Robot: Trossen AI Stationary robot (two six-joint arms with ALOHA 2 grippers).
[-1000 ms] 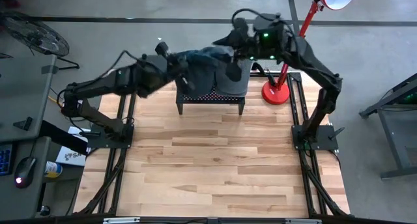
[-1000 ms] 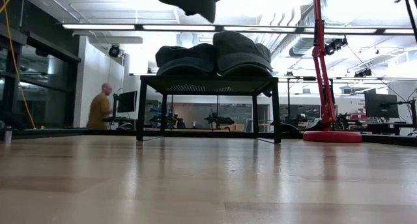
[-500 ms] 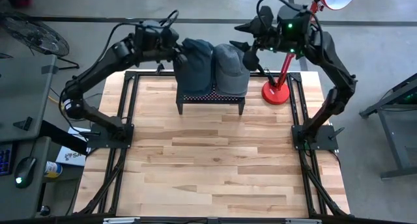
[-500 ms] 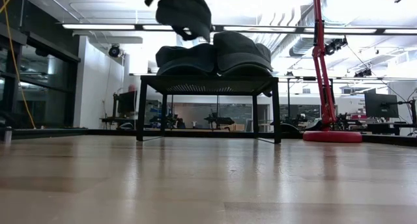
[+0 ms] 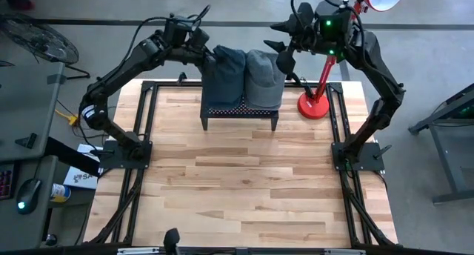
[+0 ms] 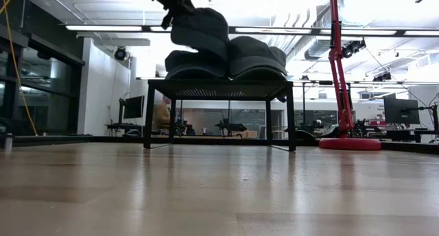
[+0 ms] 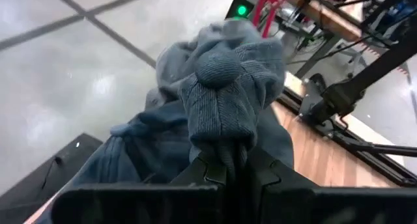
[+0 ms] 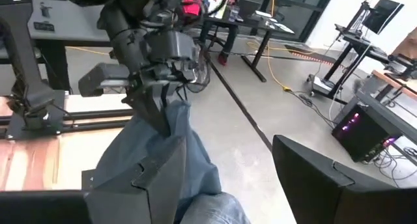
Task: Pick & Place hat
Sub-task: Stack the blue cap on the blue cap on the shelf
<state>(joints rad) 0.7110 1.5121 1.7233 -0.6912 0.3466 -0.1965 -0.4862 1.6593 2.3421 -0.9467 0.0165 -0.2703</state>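
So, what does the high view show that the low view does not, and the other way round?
Only the high view shows both arms whole: the left hand shut on the blue hat, the right hand open beside the grey hat, and the lamp's red base. Only the low view shows all the stand's legs and the room behind. Both show the hats on the black stand and the wooden table.
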